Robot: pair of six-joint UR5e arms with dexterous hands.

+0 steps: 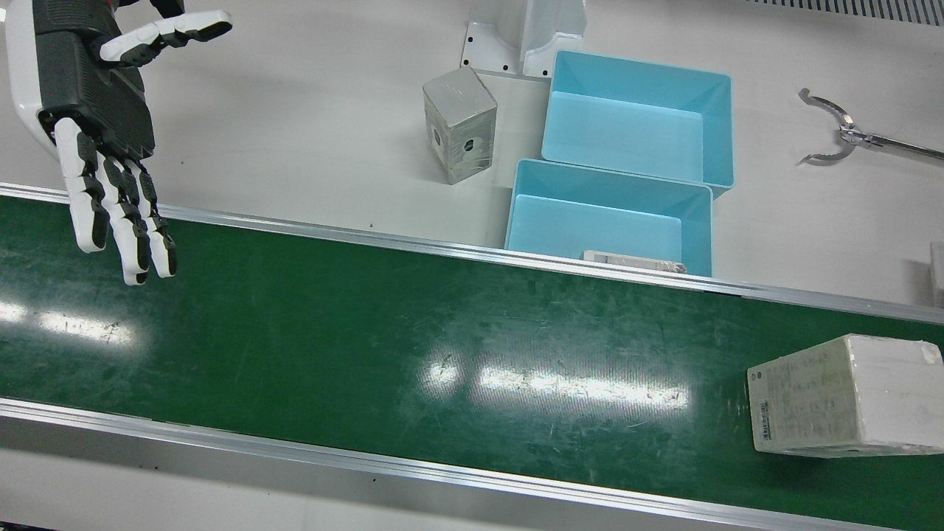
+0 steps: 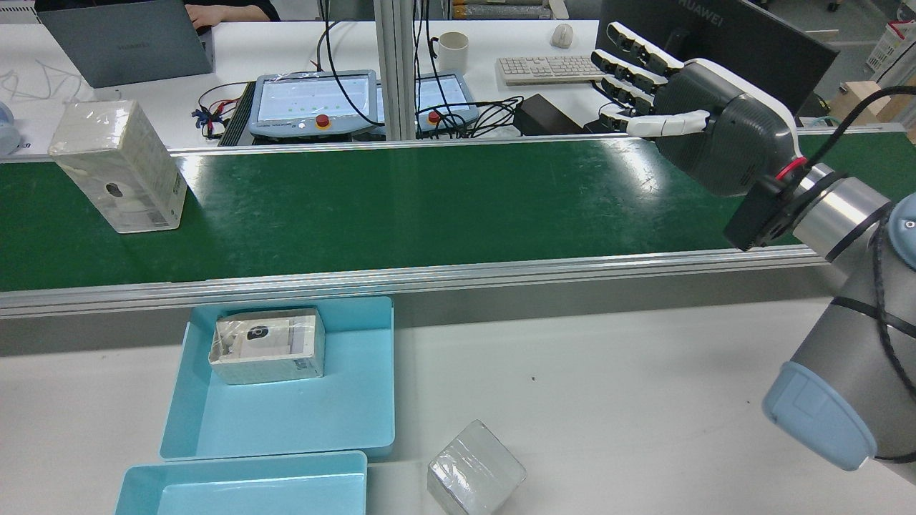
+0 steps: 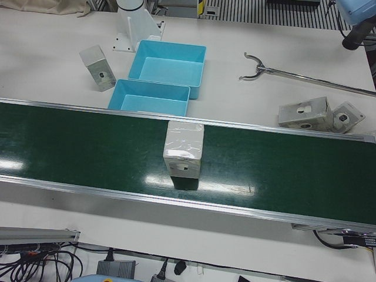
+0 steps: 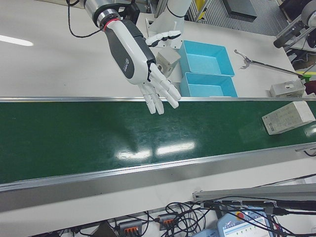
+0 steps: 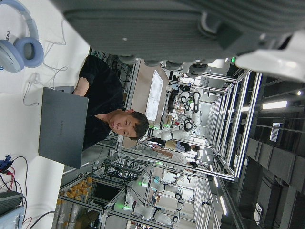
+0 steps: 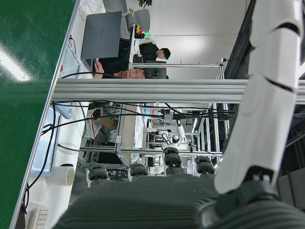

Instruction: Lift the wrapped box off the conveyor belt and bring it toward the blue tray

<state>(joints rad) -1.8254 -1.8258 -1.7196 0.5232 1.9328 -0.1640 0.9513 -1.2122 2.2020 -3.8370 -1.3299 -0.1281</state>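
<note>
The wrapped box (image 1: pixel 841 402) stands on the green conveyor belt (image 1: pixel 369 332); it also shows in the rear view (image 2: pixel 118 168) at the far left and in the left-front view (image 3: pixel 184 147). My right hand (image 1: pixel 96 110) is open with its fingers spread, above the belt's other end, far from the box; the rear view (image 2: pixel 708 136) shows it at the right. Two blue trays (image 1: pixel 590 228) sit side by side next to the belt. The nearer tray (image 2: pixel 322 422) holds another wrapped box (image 2: pixel 267 345). My left hand (image 5: pixel 167 28) shows only in its own view, holding nothing.
A third wrapped box (image 1: pixel 459 134) stands on the white table beside the trays. A metal grabber tool (image 1: pixel 841 133) lies past the trays. Two more boxes (image 3: pixel 305 111) lie on the table by the belt. A desk with a laptop (image 2: pixel 122 39) is behind the belt.
</note>
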